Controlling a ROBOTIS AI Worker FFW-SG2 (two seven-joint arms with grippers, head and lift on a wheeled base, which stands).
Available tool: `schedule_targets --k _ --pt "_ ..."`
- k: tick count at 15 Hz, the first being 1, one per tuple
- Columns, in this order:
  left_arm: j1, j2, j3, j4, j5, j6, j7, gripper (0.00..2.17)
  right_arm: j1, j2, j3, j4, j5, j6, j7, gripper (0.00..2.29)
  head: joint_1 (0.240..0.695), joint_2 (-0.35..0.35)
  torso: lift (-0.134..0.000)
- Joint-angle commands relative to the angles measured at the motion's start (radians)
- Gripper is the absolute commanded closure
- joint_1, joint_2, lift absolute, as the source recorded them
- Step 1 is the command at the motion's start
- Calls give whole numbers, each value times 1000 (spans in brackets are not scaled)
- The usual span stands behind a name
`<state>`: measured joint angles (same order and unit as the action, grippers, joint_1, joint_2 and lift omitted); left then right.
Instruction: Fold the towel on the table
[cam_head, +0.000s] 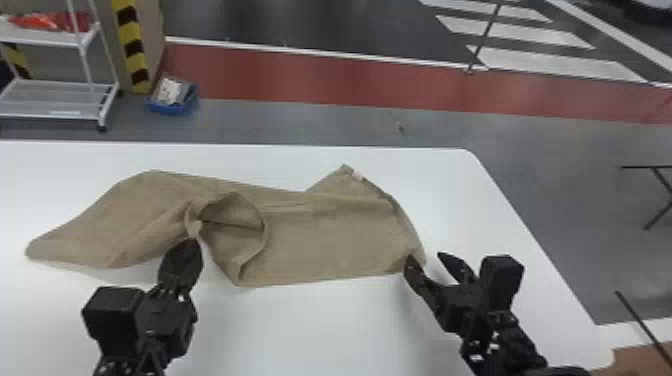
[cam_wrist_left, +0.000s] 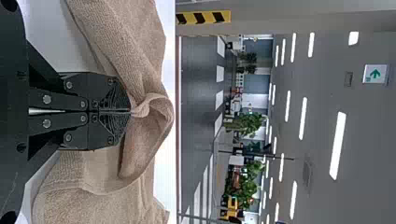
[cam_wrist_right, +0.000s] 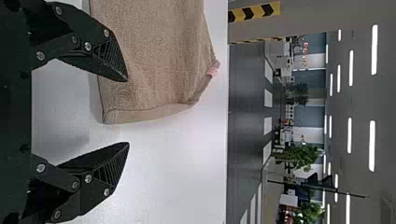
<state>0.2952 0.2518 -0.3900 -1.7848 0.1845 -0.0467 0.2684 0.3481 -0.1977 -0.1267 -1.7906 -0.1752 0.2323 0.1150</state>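
the left gripper (cam_head: 192, 242) pinches the bunched towel (cam_head: 320, 240) — fingers closed tight — while the right gripper (cam_head: 425, 257) (empty, part open!) straddles its near corner.

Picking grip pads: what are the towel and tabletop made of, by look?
Towel: probably cotton terry, matte tan; fine looped pile and a flat hem band show in the wrist views. Tabletop: smooth white, maybe laminate or plastic; it has only soft shadows, so the core is unclear.

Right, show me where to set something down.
Bare table lies nearer than the towel, between left gripper and right gripper, and along the far edge. Crowded: the towel's bunched middle, pinched by the left gripper; its near right corner, at the right gripper.
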Motion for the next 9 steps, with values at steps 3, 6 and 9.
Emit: schedule_targets --k 3,6,9 --pt "7 3 3 1 1 0 -2 1649 -15 0 -1 17 11 22 0 475 695 -240 -128" --pt "7 3 5 -1 1 0 -2 1652 -9 -2 -2 7 10 28 3 937 695 -239 -128" --pt "12 3 7 -7 0 0 2 1652 -5 -2 -16 -16 -6 71 29 1426 695 -236 -128"
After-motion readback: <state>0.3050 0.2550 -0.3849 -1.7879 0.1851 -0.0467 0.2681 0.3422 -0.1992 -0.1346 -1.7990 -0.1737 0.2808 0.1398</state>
